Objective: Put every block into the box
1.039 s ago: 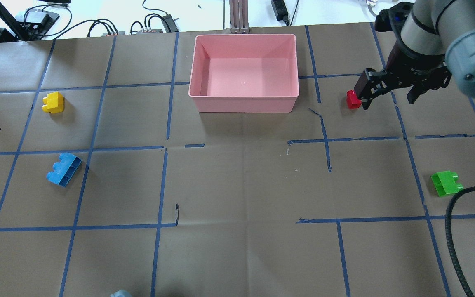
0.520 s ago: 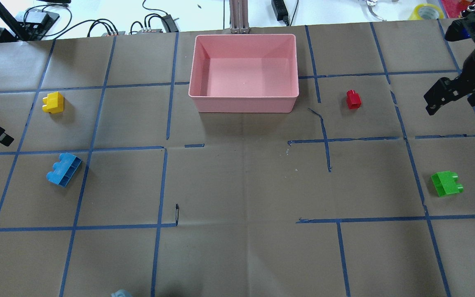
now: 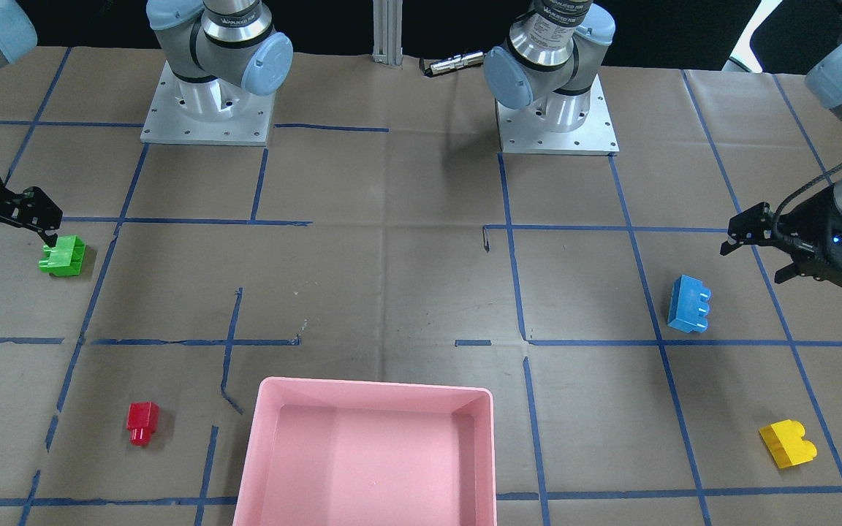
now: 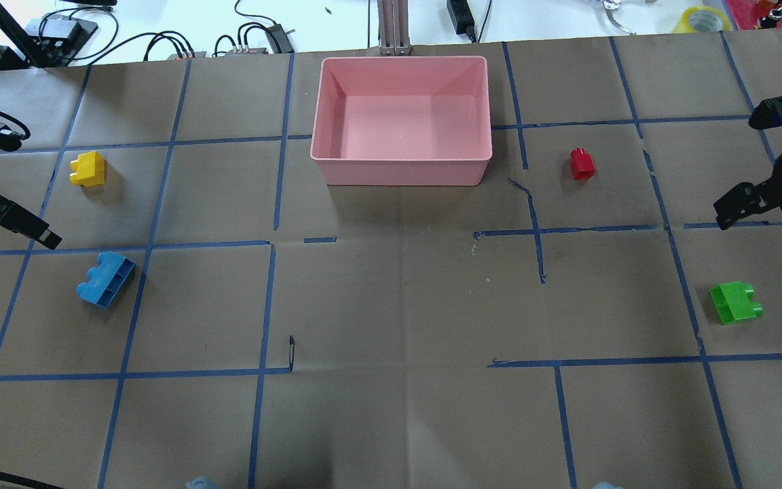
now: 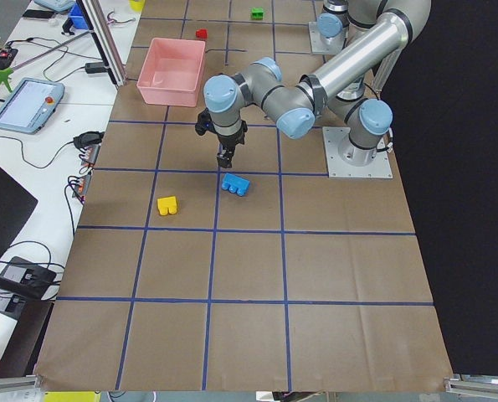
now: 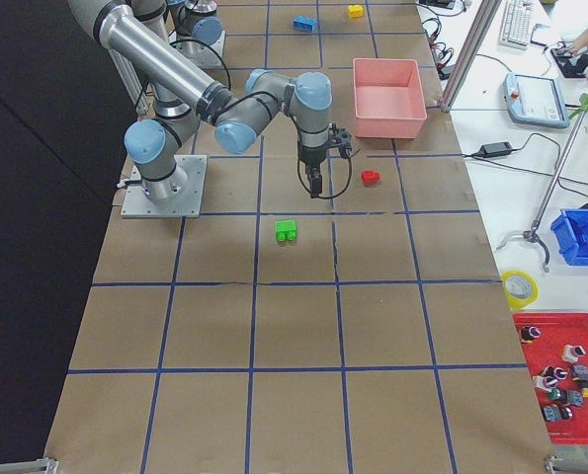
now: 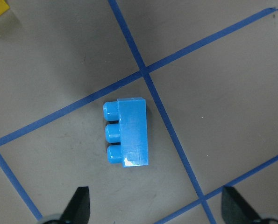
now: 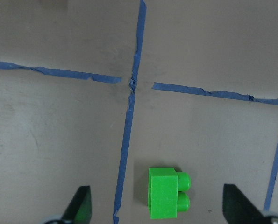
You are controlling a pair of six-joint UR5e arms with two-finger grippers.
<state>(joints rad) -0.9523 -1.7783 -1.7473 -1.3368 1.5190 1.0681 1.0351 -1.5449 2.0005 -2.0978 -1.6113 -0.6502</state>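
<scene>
The pink box (image 4: pixel 401 173) stands empty at the table's far middle. The yellow block (image 4: pixel 87 168) and the blue block (image 4: pixel 105 278) lie on the left. The red block (image 4: pixel 582 164) and the green block (image 4: pixel 735 302) lie on the right. My left gripper (image 3: pixel 753 261) is open and empty, hovering just beyond the blue block (image 7: pixel 127 138), which shows between its fingertips in the left wrist view. My right gripper (image 3: pixel 12 237) is open and empty, hovering just beyond the green block (image 8: pixel 168 192), between it and the red block (image 3: pixel 142 421).
Blue tape lines grid the brown paper table cover. Both arm bases (image 3: pixel 552 124) stand at the robot's edge. Cables and power gear (image 4: pixel 248 37) lie past the far edge behind the box.
My right gripper has left the red block, moved right and back toward the green block. My left gripper has come further into view, toward the blue block. No block has moved.
</scene>
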